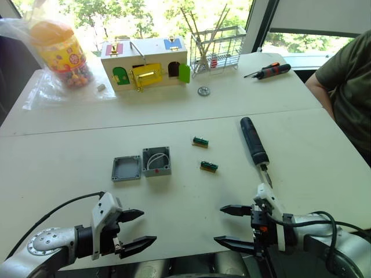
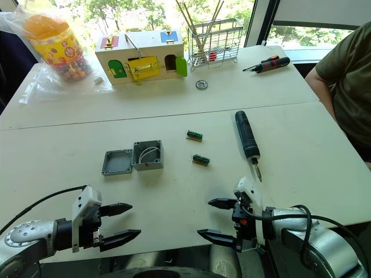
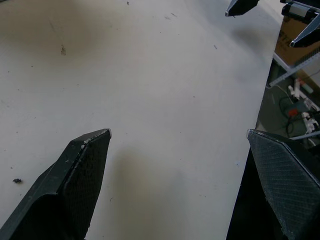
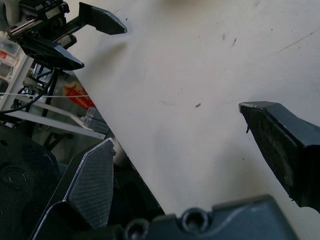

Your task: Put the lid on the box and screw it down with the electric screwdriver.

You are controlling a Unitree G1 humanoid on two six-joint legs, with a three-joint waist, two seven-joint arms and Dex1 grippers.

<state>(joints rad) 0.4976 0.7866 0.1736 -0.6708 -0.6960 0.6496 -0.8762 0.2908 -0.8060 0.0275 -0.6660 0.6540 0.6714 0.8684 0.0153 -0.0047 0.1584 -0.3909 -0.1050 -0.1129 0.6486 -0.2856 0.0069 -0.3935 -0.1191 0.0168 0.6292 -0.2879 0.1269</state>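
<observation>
Both grippers point(image 1: 138, 227) point(image 1: 226, 226) spread, empty; beyond, box point(image 1: 156, 161) holds white wires, lid point(image 1: 126, 168) alongside.

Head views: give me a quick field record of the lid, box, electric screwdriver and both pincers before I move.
lid: flat on the table, off the box, touching its left side
box: open, white wires inside
electric screwdriver: lying on the table, bit toward the robot, ahead of the right pincer
left pincer: open, empty, near the table edge
right pincer: open, empty
</observation>
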